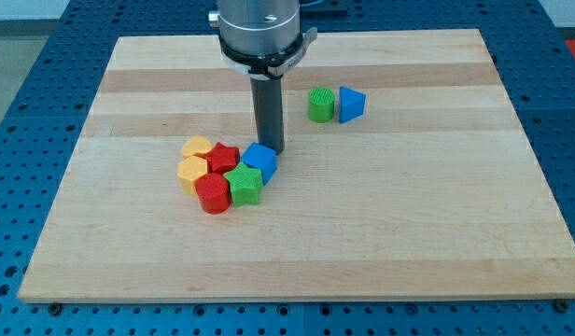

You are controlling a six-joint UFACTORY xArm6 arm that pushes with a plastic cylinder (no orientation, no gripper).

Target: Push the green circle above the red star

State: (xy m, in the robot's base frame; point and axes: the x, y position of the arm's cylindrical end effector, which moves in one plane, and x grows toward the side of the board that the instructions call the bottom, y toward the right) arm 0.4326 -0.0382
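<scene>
While you looked at the wooden board [381, 233], my tip [273, 150] sat just left of frame centre, touching or nearly touching the top edge of the blue cube [259, 161]; can't tell which. No claw on this rig, just a straight dark rod, so there was no open/closed state to report. You had the green circle [320, 105] in the upper-middle of the frame, right of the rod, close beside the blue triangular block [351, 104] on its right. Both sat well apart from the main cluster. The red star [223, 157] was in that cluster, left of centre, just left of the blue cube. Around it: a yellow block [197, 147] at upper left, an orange-yellow block [192, 171] below that, a red cylinder [213, 194] at the cluster's bottom, and a green star [244, 183] at lower right, under the blue cube. All six were packed tight, sides touching. Green circle was up and to the right of the red star, w/ the rod standing between them.
</scene>
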